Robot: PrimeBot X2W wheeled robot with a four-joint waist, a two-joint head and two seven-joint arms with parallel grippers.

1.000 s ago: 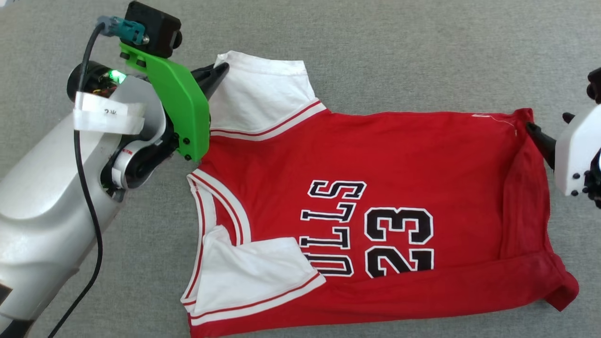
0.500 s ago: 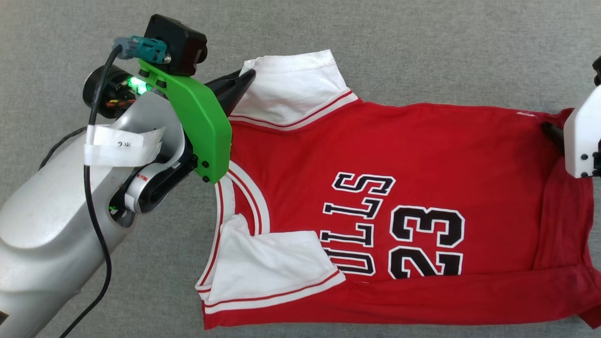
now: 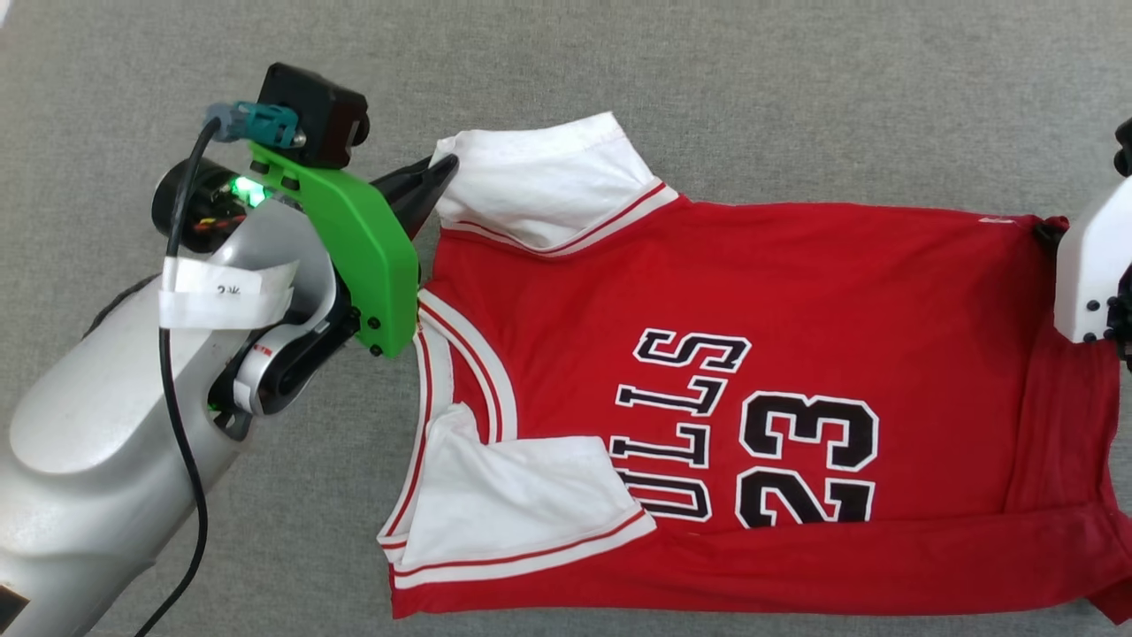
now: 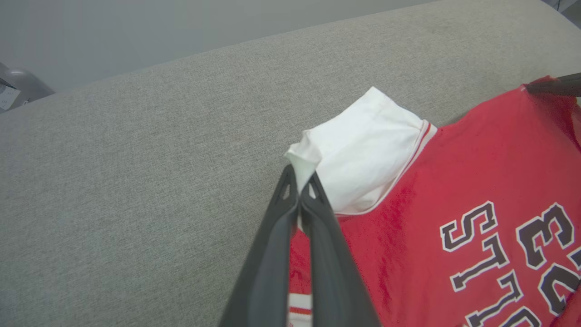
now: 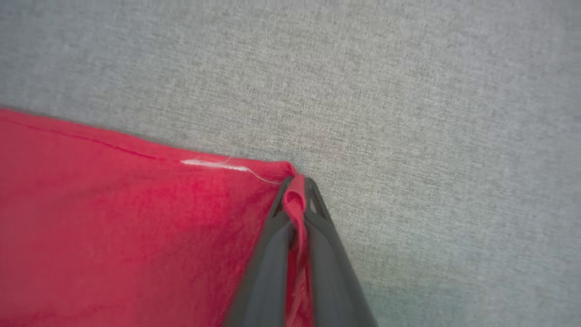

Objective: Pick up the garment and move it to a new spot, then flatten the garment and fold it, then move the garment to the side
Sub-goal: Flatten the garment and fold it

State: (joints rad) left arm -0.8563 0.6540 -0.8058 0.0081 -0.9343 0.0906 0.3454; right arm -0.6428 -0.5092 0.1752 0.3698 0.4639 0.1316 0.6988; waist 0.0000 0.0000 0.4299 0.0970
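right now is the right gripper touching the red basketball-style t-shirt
Touching. The right wrist view shows the right gripper, jaws shut, pinching a corner fold of the red basketball-style T-shirt.

The big silver left arm (image 3: 88, 460) reaches up from the bottom left corner, with a green plate (image 3: 363, 257) and a little black camera (image 3: 309, 111) on its wrist. The left end effector (image 4: 299, 181) has its two dark fingers squeezed tight on a white corner of the garment (image 4: 454, 181). The right end effector (image 5: 297, 186), with a white wrist cover (image 3: 1092, 274), is squeezed tight on a red corner.
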